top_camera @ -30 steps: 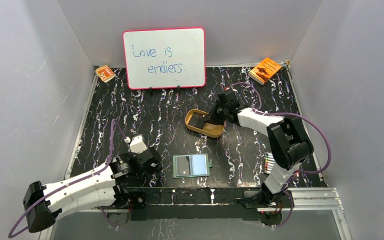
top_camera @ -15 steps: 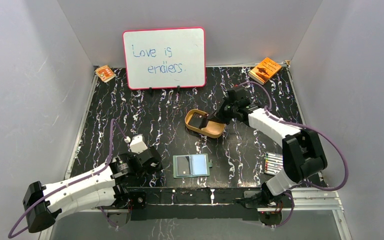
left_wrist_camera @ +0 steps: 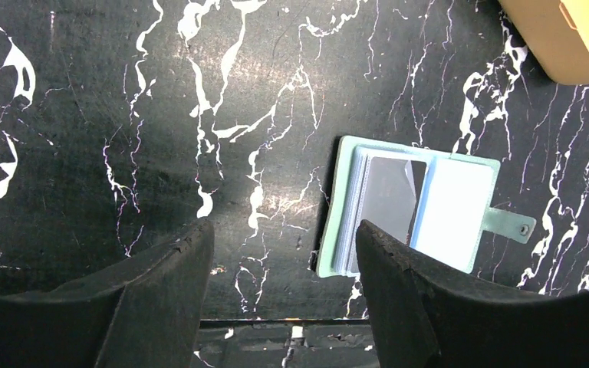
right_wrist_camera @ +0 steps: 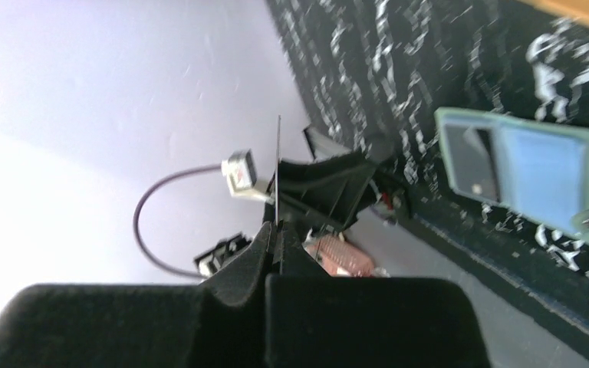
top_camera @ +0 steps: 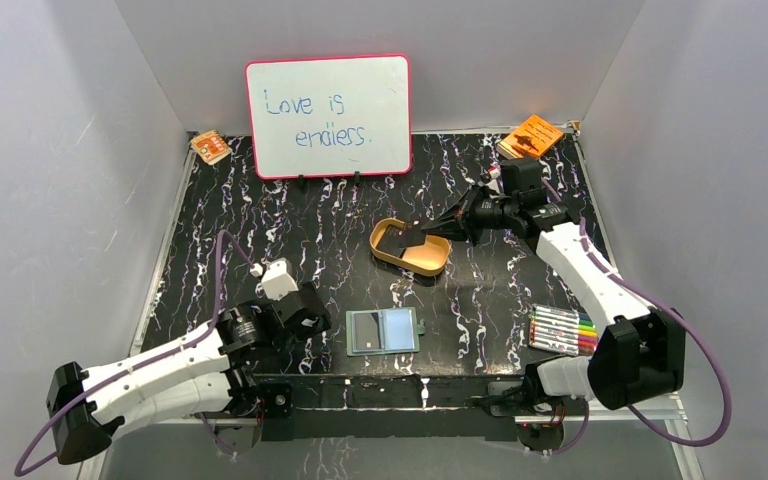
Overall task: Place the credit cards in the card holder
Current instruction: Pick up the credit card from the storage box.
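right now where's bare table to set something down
Widest bare patch: the black marbled table between the red-framed whiteboard, the tan oval tray and the left arm. A smaller one lies between the open sage-green card holder and the coloured marker pack. Crowded: at the tray, where the right arm's jaws pinch a thin dark credit card.

The words "Love is endless." are being displayed in blue handwriting on the whiteboard [top_camera: 328,115] standing at the back of the tabletop [top_camera: 260,250]. Print on the right orange booklet [top_camera: 530,138] and the left orange booklet [top_camera: 211,147] is being shown too small to be read.
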